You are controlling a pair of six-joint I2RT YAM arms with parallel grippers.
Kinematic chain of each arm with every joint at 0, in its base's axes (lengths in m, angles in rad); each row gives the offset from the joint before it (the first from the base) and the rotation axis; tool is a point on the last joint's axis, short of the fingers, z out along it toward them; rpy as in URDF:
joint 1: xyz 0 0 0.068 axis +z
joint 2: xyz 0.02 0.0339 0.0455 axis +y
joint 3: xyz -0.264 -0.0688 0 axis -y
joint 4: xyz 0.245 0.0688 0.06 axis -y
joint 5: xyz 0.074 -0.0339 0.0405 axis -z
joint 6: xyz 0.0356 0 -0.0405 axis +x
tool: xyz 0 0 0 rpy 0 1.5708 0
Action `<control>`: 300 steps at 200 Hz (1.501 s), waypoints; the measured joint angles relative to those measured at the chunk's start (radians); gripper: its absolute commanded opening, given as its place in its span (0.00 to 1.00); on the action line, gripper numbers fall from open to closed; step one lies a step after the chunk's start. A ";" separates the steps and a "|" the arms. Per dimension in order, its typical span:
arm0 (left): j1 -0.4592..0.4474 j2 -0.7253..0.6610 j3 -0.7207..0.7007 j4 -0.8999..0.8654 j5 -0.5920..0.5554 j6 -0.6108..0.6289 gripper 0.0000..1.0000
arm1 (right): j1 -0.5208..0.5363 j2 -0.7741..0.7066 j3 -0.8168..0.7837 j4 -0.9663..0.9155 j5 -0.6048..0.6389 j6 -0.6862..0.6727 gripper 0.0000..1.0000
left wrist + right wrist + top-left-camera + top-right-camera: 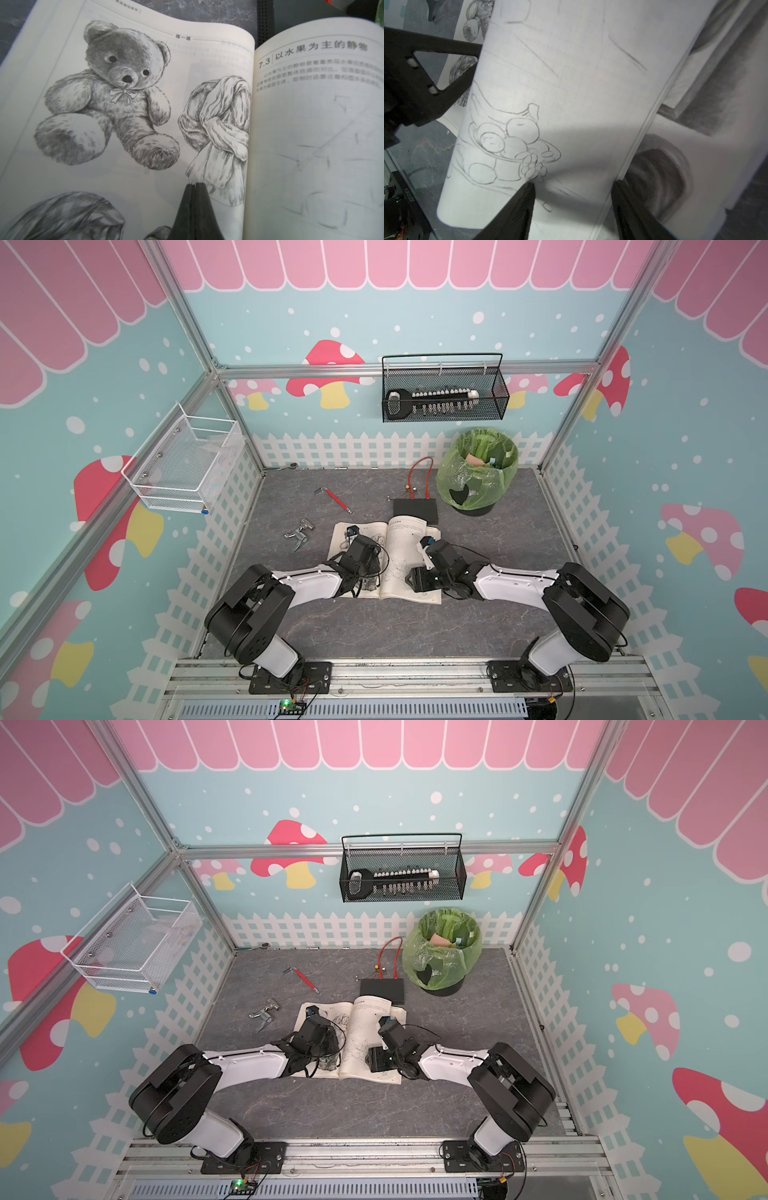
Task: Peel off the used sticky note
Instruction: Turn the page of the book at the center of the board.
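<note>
An open sketch book [399, 547] lies mid-table, seen in both top views [365, 1027]. No sticky note shows in any view. My left gripper [195, 184] is shut, its tips resting on the left page [145, 182] below the teddy bear drawing [108, 91], near the gutter. In a top view the left gripper [368, 568] is largely hidden under its wrist. My right gripper [573, 185] is open over the right page [571, 83], which curls upward and carries a fruit sketch [512, 143]. Nothing sits between its fingers [517, 209].
A black box [415, 510] with a red cable [419, 472] touches the book's far edge. A green-bagged bin [478, 472] stands at the back right. A red-handled hex key [336, 499] and a metal fitting [300, 531] lie left of the book. Wire baskets [444, 393] hang on the walls.
</note>
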 measured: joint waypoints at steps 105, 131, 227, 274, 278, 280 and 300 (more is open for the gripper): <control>0.047 -0.040 0.359 -0.167 -0.114 0.181 0.00 | 0.045 0.125 0.216 0.140 -0.180 -0.052 0.66; 0.075 -0.084 0.417 -0.208 -0.175 0.226 0.00 | 0.050 0.197 0.259 0.168 -0.229 -0.059 0.68; 0.117 -0.161 0.447 -0.252 -0.225 0.258 0.00 | 0.087 0.230 0.289 0.267 -0.363 -0.109 0.99; 0.117 -0.161 0.447 -0.256 -0.225 0.259 0.00 | 0.087 0.047 0.152 0.314 -0.349 -0.135 0.99; 0.117 -0.161 0.447 -0.256 -0.225 0.259 0.00 | 0.087 0.038 0.143 0.320 -0.349 -0.136 0.99; 0.117 -0.161 0.447 -0.256 -0.225 0.259 0.00 | 0.087 0.036 0.140 0.322 -0.349 -0.136 0.99; 0.117 -0.161 0.447 -0.256 -0.225 0.262 0.00 | 0.087 0.037 0.130 0.364 -0.354 -0.139 0.99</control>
